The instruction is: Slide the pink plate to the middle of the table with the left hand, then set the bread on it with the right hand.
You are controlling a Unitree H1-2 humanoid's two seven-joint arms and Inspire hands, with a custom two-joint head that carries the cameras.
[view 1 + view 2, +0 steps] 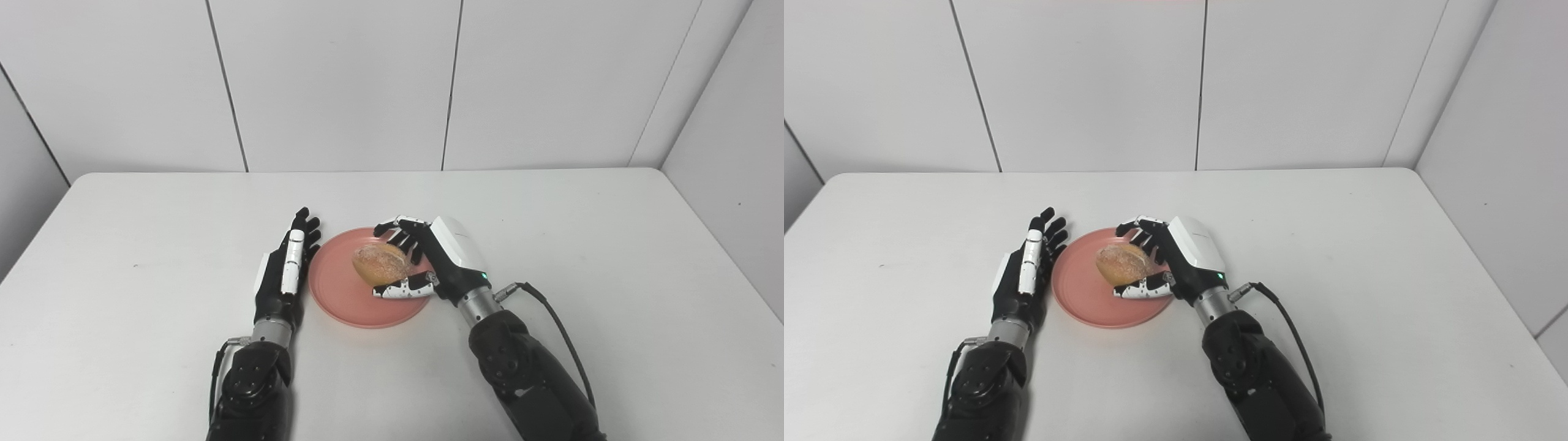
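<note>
Bread (381, 263) sits over the middle of the pink plate (343, 294), which lies on the white bench (122, 245) roughly at its centre, so the sliding part of the task looks done. The right hand (438, 257) reaches in from the plate's right side with its fingers (398, 289) curled around the loaf, thumb along the near side and the rest over the far side; the bread seems to be in that grip, though whether it already rests on the plate or hangs just above it cannot be told from either view. The hold from the side probably lets the loaf be lowered flat without the palm touching the plate.

The left hand (1024, 275) lies just beside the plate's left rim, its fingers straight and slightly spread, holding nothing, edge-on to the rim and perhaps touching it. That placement fits a hand that pushes the plate sideways, and it may also steady the plate while the bread comes down.

Nothing else is on the plate. The likely remaining step is for the right fingers to let go and draw away to the plate's right
</note>
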